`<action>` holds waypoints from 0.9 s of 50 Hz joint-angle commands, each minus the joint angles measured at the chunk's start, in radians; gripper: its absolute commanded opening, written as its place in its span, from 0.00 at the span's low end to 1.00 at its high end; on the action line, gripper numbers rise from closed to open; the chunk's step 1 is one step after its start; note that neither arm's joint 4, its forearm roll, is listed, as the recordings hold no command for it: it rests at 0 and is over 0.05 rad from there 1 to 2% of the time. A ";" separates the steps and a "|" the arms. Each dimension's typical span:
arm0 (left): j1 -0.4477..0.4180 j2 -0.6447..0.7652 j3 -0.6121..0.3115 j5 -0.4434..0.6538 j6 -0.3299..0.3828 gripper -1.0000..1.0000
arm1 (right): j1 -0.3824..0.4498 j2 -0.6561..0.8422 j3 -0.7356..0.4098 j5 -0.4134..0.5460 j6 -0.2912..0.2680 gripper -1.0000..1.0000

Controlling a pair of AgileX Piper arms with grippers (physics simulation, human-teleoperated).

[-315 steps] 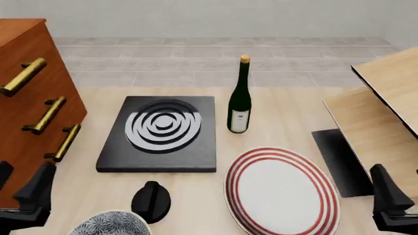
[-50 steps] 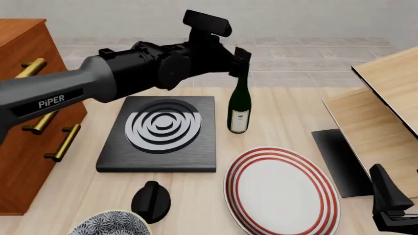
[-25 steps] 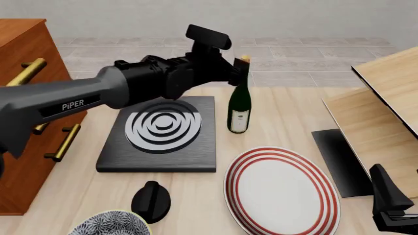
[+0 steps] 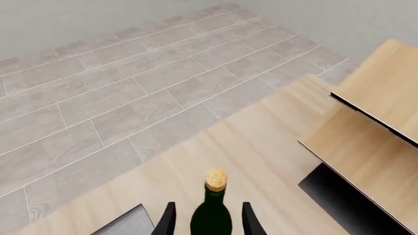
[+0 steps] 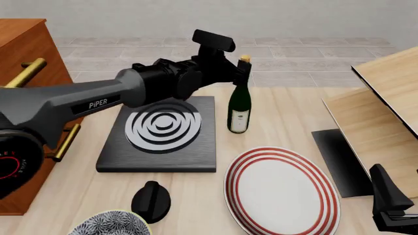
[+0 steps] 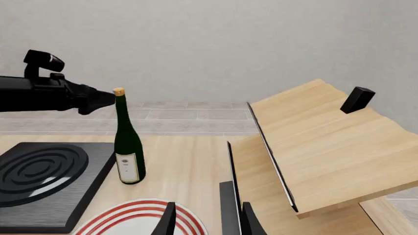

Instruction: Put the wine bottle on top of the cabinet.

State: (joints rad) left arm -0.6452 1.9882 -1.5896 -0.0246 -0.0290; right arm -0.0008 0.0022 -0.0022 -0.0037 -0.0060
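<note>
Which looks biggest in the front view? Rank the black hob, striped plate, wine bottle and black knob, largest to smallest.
1. black hob
2. striped plate, close to the hob in area and nearer the camera, so those two are unsure
3. wine bottle
4. black knob

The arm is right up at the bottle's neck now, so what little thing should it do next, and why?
Probably close the left hand on the wine bottle. Its fingers stand open either side of the neck, just below the cap, and the bottle stands upright on the table, not yet gripped.

The wine bottle (image 5: 240, 105) stands right of the hob (image 5: 161, 133), behind the plate (image 5: 282, 191).
</note>
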 commanded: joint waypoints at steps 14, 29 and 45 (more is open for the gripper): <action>-0.012 0.091 -0.112 0.040 -0.012 1.00 | 0.000 0.000 0.000 0.000 0.000 1.00; -0.002 0.138 -0.219 0.106 -0.002 1.00 | 0.000 0.000 0.000 0.000 0.000 1.00; -0.026 0.139 -0.195 0.086 0.009 1.00 | 0.000 0.000 0.000 0.000 0.000 1.00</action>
State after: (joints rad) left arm -0.6505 2.1295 -1.8024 0.0715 -0.0282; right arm -0.0008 0.0022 -0.0022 -0.0038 -0.0060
